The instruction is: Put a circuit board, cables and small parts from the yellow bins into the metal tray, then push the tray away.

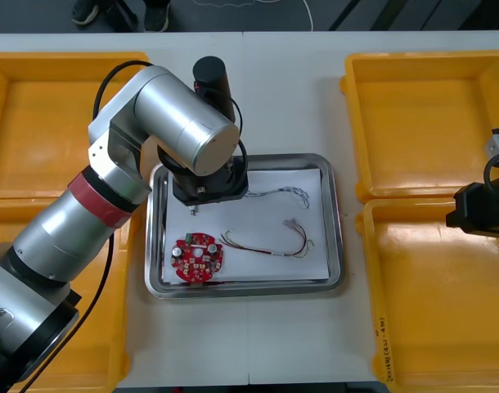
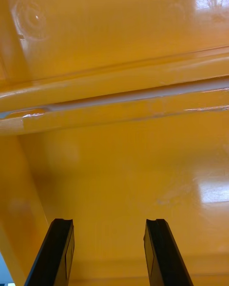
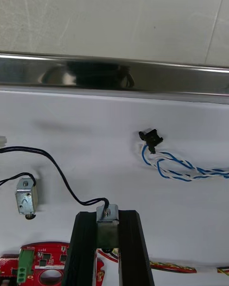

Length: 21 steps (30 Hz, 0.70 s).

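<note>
Over the metal tray (image 1: 334, 237) my left arm (image 1: 184, 131) reaches down near its far left corner. My left gripper (image 3: 108, 215) is shut on a small metal part (image 3: 108, 229) with a thin black cable (image 3: 62, 174), just above the tray's white inside. A second small metal part (image 3: 26, 196) lies beside the fingers. On the tray lie a round red circuit board (image 1: 198, 258), a twisted blue and white cable (image 3: 179, 166) and a red and yellow cable (image 1: 270, 243). My right gripper (image 2: 109, 252) hangs open over a yellow bin (image 2: 119, 171), nothing between its fingers.
Two yellow bins (image 1: 61, 123) flank the tray on the left and two more (image 1: 429, 115) on the right, where the right arm (image 1: 478, 205) hovers. The tray's shiny rim (image 3: 114, 74) lies just beyond the left fingers, with bare table past it.
</note>
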### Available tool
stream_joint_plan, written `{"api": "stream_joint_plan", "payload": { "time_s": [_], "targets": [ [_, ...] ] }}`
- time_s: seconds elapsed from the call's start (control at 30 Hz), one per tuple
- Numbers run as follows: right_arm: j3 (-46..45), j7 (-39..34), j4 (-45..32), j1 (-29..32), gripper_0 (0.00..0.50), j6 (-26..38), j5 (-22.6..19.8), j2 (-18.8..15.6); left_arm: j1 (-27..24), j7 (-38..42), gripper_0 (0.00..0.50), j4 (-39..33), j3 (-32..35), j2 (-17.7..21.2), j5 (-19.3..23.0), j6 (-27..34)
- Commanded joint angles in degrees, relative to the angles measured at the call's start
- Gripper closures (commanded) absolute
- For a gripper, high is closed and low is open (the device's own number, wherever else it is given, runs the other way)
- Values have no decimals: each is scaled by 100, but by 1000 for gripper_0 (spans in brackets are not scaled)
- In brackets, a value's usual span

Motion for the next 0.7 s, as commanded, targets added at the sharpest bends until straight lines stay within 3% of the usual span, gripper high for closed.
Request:
{"api": "stream_joint_plan", "payload": {
  "time_s": [0.03, 0.5, 0.57, 0.6, 0.63, 0.7],
  "targets": [
    [60, 189, -203, 70, 73, 22, -29, 51, 50, -398, 500, 100, -150, -142, -39, -144],
    [60, 224, -203, 70, 73, 22, -73, 68, 235, -583, 500, 161, -150, -142, -92, -337],
    [60, 224, -203, 70, 72, 22, -82, 68, 235, -583, 481, 153, -150, -133, -92, -355],
    [60, 224, -203, 70, 72, 22, -91, 68, 235, -591, 389, 161, -159, -133, -92, -364],
    [60, 224, -203, 70, 74, 22, -91, 68, 235, -591, 264, 153, -150, -142, -92, -390],
    [60, 233, -203, 70, 74, 22, -100, 68, 235, -591, 143, 161, -150, -142, -100, -408]
  ]
}}
